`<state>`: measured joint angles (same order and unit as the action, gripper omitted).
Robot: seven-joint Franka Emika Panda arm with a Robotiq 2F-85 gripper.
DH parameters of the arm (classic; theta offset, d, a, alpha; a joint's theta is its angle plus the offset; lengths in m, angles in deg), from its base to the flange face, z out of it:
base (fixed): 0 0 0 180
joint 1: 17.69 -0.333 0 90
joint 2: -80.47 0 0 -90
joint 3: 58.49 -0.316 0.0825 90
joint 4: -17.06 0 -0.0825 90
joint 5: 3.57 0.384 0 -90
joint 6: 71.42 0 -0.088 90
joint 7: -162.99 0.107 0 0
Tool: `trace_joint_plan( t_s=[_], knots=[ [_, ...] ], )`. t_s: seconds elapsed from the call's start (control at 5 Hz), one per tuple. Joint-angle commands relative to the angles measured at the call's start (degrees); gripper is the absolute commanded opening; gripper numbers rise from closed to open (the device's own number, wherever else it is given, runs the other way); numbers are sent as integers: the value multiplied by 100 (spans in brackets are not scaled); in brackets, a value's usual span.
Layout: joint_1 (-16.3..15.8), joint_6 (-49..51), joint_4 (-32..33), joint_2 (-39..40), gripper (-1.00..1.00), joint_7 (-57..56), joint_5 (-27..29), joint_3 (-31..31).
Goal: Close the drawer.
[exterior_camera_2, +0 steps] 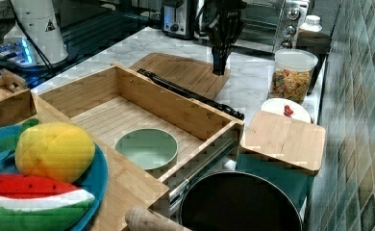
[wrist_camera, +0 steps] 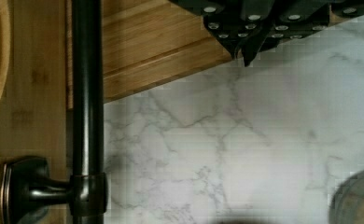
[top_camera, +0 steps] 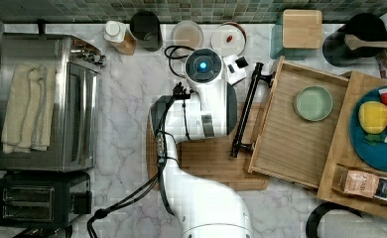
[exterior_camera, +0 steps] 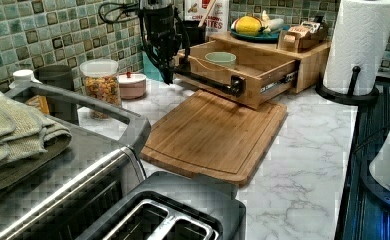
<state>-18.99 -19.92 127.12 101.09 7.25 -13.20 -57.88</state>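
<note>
The marble counter [top_camera: 127, 99] carries everything here, and the biggest thing on it that concerns me is the drawer [top_camera: 290, 144], one bamboo-walled box standing pulled well out of its wooden cabinet [exterior_camera: 313, 55], its front overhanging the far end of the single brown cutting board [exterior_camera: 213, 135]. I judge it stiff and fairly light, running on a metal slide rail [exterior_camera_2: 209, 159] visible along its side, so it should roll back under a steady push; it sits slightly askew in the top view, so an off-centre shove might bind it. The best place to press looks to be the one long black bar handle [top_camera: 246, 111] or the flat front panel behind it, near the middle. Inside lies one pale green bowl [top_camera: 313, 103], light and free to slide if I push hard. My gripper [exterior_camera: 167, 75] hangs just beside the handle's end on the counter side, apart from it, fingertips pointing down; in the wrist view the dark fingers [wrist_camera: 245, 32] look drawn close together with nothing between them. Smaller still: one handle bracket [wrist_camera: 31, 191] shows there.
</note>
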Motion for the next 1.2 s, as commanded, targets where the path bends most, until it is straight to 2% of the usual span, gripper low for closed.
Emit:
trace_joint_plan(
  t_s=[0.2, 0.6, 1.2],
  knots=[
    [-17, 240, -1070, 273, -100, 317, -394, 222],
    [27, 465, -1018, 245, -100, 699, -217, 398],
    [472, 534, -805, 127, -100, 190, -41, 548]
  ],
)
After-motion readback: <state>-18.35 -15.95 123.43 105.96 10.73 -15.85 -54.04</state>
